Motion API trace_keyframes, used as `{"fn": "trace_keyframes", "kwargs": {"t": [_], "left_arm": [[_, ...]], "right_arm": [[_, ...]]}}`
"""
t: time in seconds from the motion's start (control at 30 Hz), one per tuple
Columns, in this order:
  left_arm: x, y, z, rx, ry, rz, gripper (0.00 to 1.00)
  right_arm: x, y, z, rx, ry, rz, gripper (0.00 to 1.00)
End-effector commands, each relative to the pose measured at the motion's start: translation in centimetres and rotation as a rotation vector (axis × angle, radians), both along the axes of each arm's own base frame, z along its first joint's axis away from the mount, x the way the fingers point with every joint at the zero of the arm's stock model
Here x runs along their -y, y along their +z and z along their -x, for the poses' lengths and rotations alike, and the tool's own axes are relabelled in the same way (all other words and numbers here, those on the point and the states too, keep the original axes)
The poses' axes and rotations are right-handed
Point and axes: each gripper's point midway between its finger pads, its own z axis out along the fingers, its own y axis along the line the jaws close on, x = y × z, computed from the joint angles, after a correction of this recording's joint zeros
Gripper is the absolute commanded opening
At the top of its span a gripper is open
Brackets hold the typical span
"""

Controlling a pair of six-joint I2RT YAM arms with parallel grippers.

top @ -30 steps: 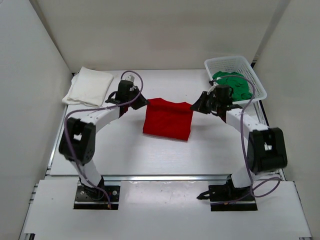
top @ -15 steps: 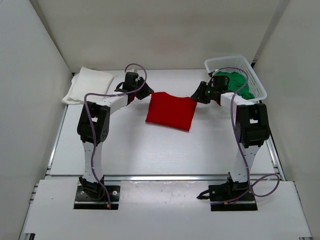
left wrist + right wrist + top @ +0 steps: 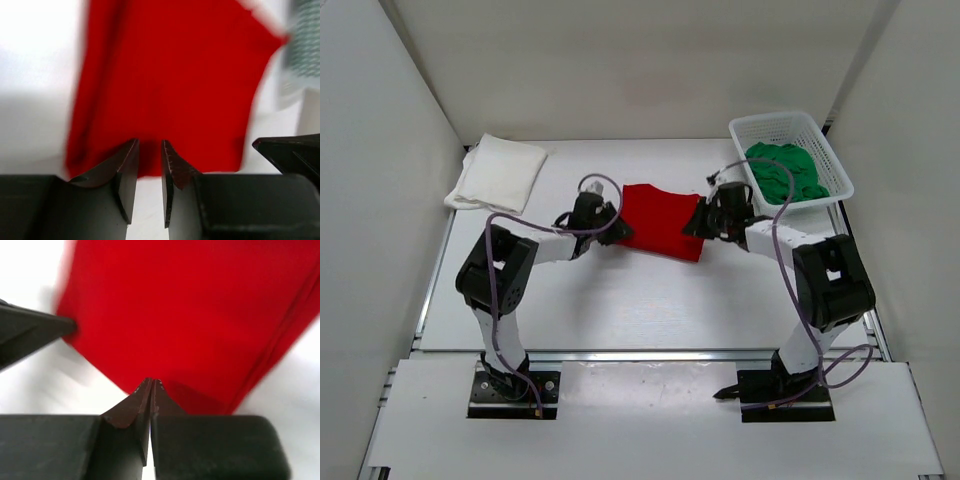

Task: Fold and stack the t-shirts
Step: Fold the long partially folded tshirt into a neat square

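Two grippers flank the red t-shirt [image 3: 660,220]

The folded red t-shirt lies flat mid-way across the table [image 3: 640,300]. The left gripper [image 3: 150,145] is at its left edge, jaws a narrow slit apart. The right gripper [image 3: 151,381] is at its right edge, jaws pressed together. Far left lies the folded white t-shirt [image 3: 500,172]. Far right, the green t-shirt [image 3: 785,170] sits bunched in a mesh basket [image 3: 790,117].
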Motion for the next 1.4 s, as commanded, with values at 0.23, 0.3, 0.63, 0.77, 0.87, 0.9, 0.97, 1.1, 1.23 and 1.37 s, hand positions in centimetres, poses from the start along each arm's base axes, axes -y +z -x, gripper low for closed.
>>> {"fn": "trace_keyframes", "kwargs": {"t": [0.23, 0.3, 0.63, 0.77, 0.87, 0.9, 0.97, 1.1, 1.23, 1.37], "left_arm": [[-2.8, -4.0, 9.6, -0.091, -0.043, 0.024, 0.35], [-3.6, -2.9, 13.1, -0.073, -0.075, 0.024, 0.35], [-2.0, 4.2, 7.6, 0.077, -0.066, 0.08, 0.37], [-1.4, 2.7, 2.3, 0.042, -0.023, 0.117, 0.35], [-1.9, 0.9, -0.2, -0.002, 0.02, 0.139, 0.36], [-2.2, 0.4, -1.3, -0.01, 0.029, 0.144, 0.35], [-2.6, -0.6, -2.2, -0.033, 0.035, 0.139, 0.35], [-4.0, -0.9, -2.6, -0.017, 0.066, 0.133, 0.35], [-4.6, 1.0, -2.2, 0.019, 0.068, 0.217, 0.35], [-5.8, 4.1, -0.7, 0.096, 0.086, 0.173, 0.41]], "right_arm": [[0.1, -7.2, 8.1, -0.115, 0.019, 0.029, 0.0], [0.3, -6.2, 10.8, -0.096, 0.047, 0.018, 0.0], [-0.7, 1.9, 4.5, 0.082, 0.101, -0.035, 0.0], [-0.4, 0.6, 0.0, 0.066, 0.075, -0.047, 0.0], [0.1, -1.1, -2.4, 0.045, 0.052, -0.051, 0.0], [0.5, -2.6, -2.8, 0.005, 0.038, -0.046, 0.0], [0.4, -3.3, -3.7, -0.019, 0.045, -0.07, 0.0], [0.3, -4.8, -4.1, -0.052, 0.04, -0.073, 0.0], [0.0, -4.1, -4.3, -0.043, 0.051, -0.084, 0.0], [-0.8, 0.0, -4.2, 0.035, 0.087, -0.11, 0.07]]}}
